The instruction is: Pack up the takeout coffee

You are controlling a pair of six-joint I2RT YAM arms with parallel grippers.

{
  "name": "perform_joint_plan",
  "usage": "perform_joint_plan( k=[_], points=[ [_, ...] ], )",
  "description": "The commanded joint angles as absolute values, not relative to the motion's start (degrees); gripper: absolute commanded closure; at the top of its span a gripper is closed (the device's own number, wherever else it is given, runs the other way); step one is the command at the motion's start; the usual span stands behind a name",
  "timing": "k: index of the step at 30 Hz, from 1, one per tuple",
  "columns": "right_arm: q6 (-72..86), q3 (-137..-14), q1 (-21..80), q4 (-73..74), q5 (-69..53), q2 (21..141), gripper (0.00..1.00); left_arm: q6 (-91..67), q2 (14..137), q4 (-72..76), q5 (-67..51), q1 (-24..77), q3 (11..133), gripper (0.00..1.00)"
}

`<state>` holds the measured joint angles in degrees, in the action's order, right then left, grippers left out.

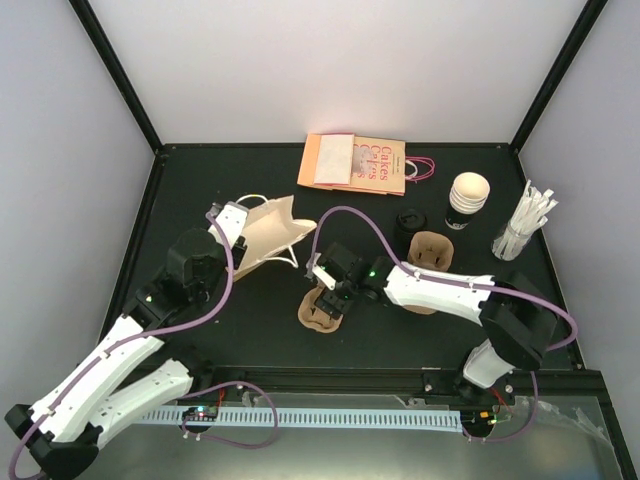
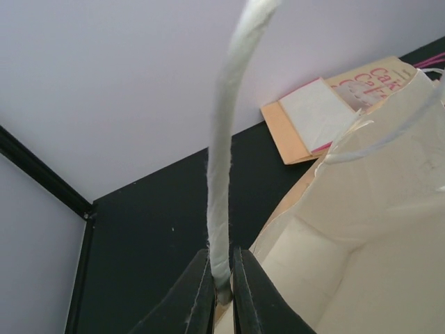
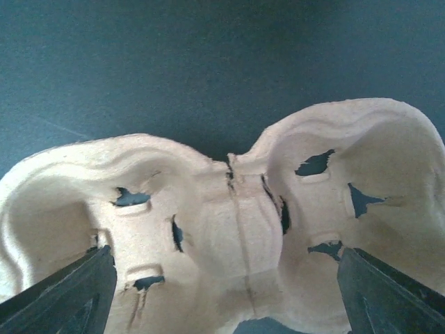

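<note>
Left end effector (image 2: 221, 292): pinched shut on the cream bag's (image 2: 361, 229) white handle (image 2: 222, 160). Right end effector (image 3: 226, 264): spread wide over a brown pulp carrier (image 3: 236, 209). Takeout coffee cup (image 1: 467, 200): upright, far right of the surface (image 1: 220, 310), beside straws (image 1: 522, 225).

pink word "Cakes", repeated in rows, on flat tan paper bag (image 1: 385, 168)
</note>
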<state>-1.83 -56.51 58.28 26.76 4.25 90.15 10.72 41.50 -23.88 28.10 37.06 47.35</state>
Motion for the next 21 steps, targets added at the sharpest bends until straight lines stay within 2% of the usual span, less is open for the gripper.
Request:
perform_joint_plan(
  k=[1, 9, 15, 21],
  points=[
    [-3.26, -56.60, 57.16, 25.28, 3.20, 92.78, 0.12, 9.58, 39.74, -21.76, 30.66, 36.32, 47.23, 0.91],
    [-3.95, -59.41, 56.10, 26.16, 2.74, 98.14, 0.20, 9.76, 38.91, -21.46, 31.30, 36.17, 47.11, 0.91],
    [-4.19, -60.48, 55.99, 26.65, 0.98, 99.53, 0.34, 9.82, 38.68, -21.36, 31.90, 36.08, 46.96, 0.91],
    [-3.42, -60.34, 55.98, 25.47, 1.72, 99.31, 0.52, 9.84, 38.76, -21.20, 31.12, 35.95, 46.98, 0.91]
  ],
)
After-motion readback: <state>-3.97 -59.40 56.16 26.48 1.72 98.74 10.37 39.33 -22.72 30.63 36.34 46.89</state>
